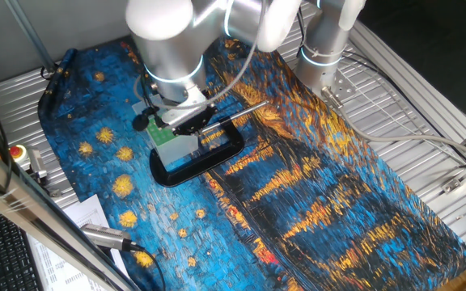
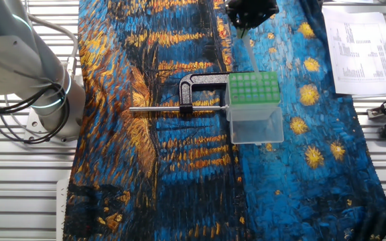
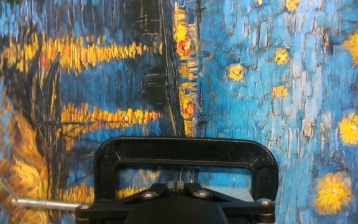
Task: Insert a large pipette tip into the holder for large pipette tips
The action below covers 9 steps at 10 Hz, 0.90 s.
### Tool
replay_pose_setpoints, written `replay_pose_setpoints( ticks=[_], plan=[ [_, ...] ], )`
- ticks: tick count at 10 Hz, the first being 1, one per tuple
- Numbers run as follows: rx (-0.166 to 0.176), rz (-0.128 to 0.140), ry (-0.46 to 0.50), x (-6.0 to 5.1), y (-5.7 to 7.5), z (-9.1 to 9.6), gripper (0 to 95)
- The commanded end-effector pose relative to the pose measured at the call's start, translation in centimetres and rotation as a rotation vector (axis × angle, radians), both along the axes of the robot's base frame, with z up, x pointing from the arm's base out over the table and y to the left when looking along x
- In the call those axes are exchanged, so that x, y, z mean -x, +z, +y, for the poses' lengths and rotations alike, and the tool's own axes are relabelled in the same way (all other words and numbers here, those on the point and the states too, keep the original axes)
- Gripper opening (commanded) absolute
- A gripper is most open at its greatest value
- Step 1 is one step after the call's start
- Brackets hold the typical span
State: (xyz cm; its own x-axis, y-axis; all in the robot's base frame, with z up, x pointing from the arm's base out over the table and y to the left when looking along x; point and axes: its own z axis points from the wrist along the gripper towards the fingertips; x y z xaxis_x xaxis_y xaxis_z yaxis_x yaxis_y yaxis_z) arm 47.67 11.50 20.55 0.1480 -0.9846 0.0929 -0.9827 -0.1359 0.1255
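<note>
Gripper (image 2: pixel 245 30) at top center of the other fixed view is pinching the large pipette tip (image 2: pixel 251 55) by its wide end, jaws narrow around it, so the thin end is hanging down toward the holder (image 2: pixel 253 88). The tip's lower end is sitting at the holder's green top plate near its upper edge; can't tell if it's already in a hole. The holder is sitting mid-frame, just right of the black clamp frame (image 2: pixel 200 89) with its metal rod (image 2: pixel 163 109) sticking left. Holding it near vertical likely lets it drop straight into a hole. The hand view is showing the clamp, the cloth (image 3: pixel 291 93), the gripper's own fingers and a pale sliver of the holder.
</note>
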Motion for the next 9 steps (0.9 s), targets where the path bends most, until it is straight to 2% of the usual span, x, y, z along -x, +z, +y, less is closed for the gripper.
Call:
replay_pose_setpoints(
  ticks=[1, 4, 6, 7, 9],
  plan=[
    [0.003, 0.007, 0.055, 0.2, 0.2, -0.3, 0.0],
    [0.001, 0.008, 0.074, 0.9, 0.5, -1.8, 0.0],
    [-0.002, 0.009, 0.079, 0.2, 0.7, -1.8, 0.0],
    [0.001, 0.010, 0.089, -0.5, 1.0, -1.6, 0.0],
    [0.019, 0.014, 0.125, -1.4, 1.2, -1.6, 0.0]
  ],
)
